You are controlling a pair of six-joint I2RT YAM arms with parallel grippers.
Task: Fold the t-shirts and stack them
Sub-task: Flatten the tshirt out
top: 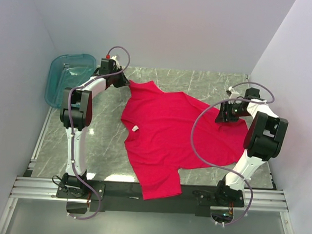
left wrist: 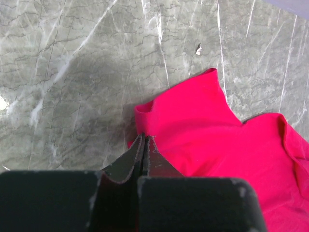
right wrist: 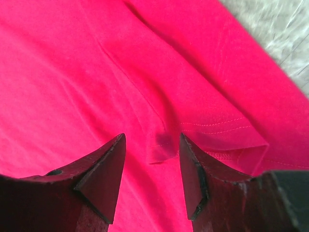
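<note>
The desk has a grey marble-patterned top with white veining. One red t-shirt lies spread across its middle, wrinkled, white neck label showing, one end overhanging the near edge. A translucent teal tub sits at the far left corner, apart from the cloth.

The t-shirt lies spread on the centre of the desk, with its near end overhanging the desk's near edge. The tub sits at the far left corner, left of the shirt. The left claw meets the shirt's far left corner. The right claw is over the shirt's right edge.
</note>
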